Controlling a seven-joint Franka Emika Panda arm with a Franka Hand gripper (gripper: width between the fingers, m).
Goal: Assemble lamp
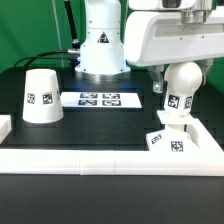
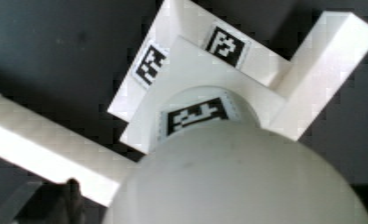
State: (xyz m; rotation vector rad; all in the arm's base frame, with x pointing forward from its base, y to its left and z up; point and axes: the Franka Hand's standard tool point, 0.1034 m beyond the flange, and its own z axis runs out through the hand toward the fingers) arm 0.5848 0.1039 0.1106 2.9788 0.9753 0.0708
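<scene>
- Gripper (image 1: 181, 88): we see it over the exterior view's right part of the table, coming down from the white arm housing and set around the bulb.
- Fingers (image 1: 157, 86): a dark finger stands just beside the bulb on the exterior view's left, and a second, greyish one stands on the right. They are spread about as wide as the ball. We cannot tell whether they press on it or stand just clear.
- Bulb (image 1: 184, 76): a white ball, upright, with a tagged neck pointing down. The neck meets the top of the base. In the wrist view the bulb (image 2: 216, 175) fills the near field, with its tag facing the camera.
- Base (image 1: 168, 141): small, square and stepped, with tags on its side faces. It sits directly under the bulb, near the front rail. In the wrist view the base (image 2: 181, 55) shows two tags on two of its side faces.
- Shade (image 1: 40, 96): a white truncated cone with two tags. It stands alone on the exterior view's left, well apart from the bulb and base.
- Marker board (image 1: 98, 99): flat on the table, between the shade and the gripper.
- Table (image 1: 110, 125): black and matte.
- Rail (image 1: 100, 158): long and white, running along the front edge. In the wrist view a white rail (image 2: 39, 130) crosses the dark table diagonally.
- Arm pedestal (image 1: 103, 45): white, behind the marker board, against a green backdrop.
</scene>
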